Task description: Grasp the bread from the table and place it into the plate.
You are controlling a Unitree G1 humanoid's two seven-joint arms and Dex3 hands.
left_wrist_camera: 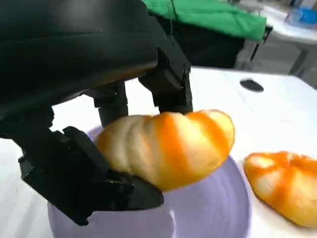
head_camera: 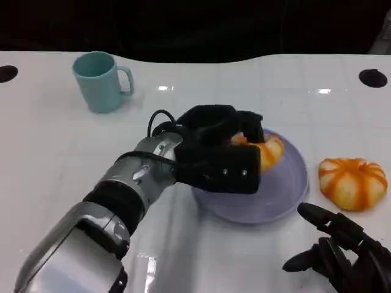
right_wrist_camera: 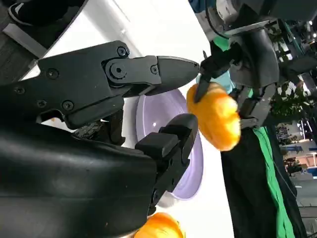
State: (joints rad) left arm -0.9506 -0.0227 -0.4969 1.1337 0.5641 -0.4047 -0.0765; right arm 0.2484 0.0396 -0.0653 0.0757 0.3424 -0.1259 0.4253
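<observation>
White table, big and shiny, under it all. Purple plate near the middle, round and flat. Black left hand over the plate, fingers clamped on the bread, orange with pale stripes. Hangs just above the plate, likely not touching it yet. Black right hand low by the near edge, fingers apart, holding nothing. Blue-green cup far off at the back. Second striped bread flat on the table just beside the plate. Looks like the putting-down step, almost done. Next: lower the bread a little, right onto the plate, then spread the fingers slowly to stop any rolling off. Keep clear of the other bread.
</observation>
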